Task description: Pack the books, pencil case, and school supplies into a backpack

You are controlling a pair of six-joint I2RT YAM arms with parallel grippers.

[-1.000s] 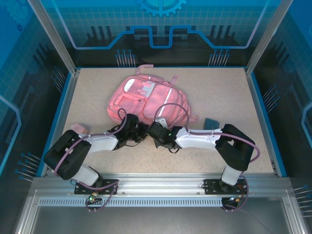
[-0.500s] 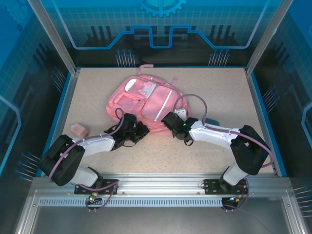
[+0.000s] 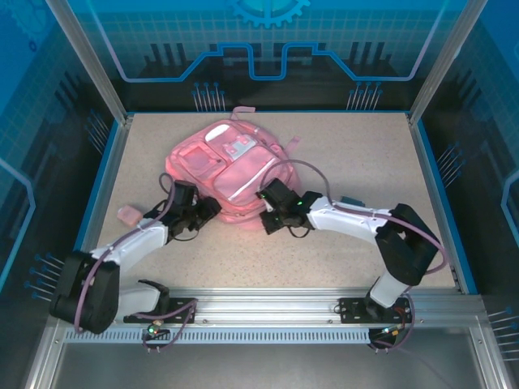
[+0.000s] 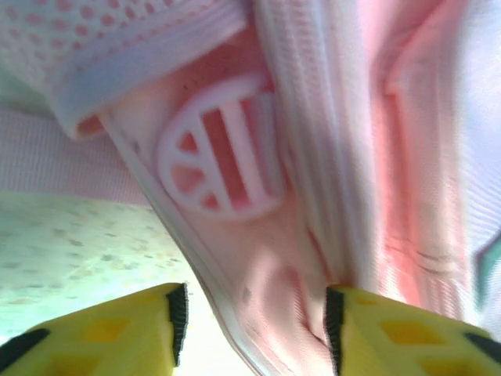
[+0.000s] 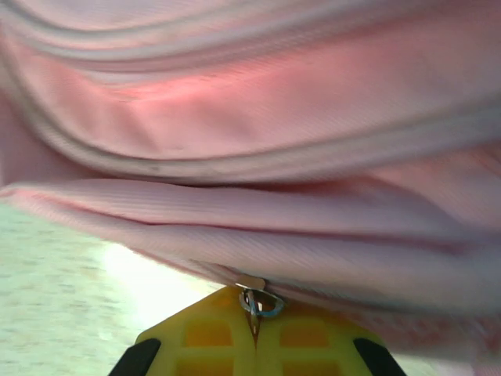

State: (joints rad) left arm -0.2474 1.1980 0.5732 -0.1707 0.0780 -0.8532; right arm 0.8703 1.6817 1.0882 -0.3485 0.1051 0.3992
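The pink backpack (image 3: 223,162) lies flat at the middle of the table, its top towards the back left. My left gripper (image 3: 207,209) is at its near left edge. In the left wrist view the left gripper (image 4: 254,317) is open, with a fold of the backpack (image 4: 313,196) between the yellow fingers (image 4: 376,329), touching the right one. My right gripper (image 3: 268,215) is at the bag's near edge. The right gripper (image 5: 254,317) is shut on a metal zipper pull (image 5: 260,302) under the pink backpack (image 5: 258,141). The books are out of view.
A small pink object (image 3: 130,215) lies on the table left of the left arm. A teal flat piece (image 3: 351,200) peeks out behind the right arm. Blue rails border the speckled table (image 3: 365,154) on both sides.
The backpack has slid left and turned. My left arm has swung out to the left with it. My right gripper is in about the same place as before, at the bag's near edge.
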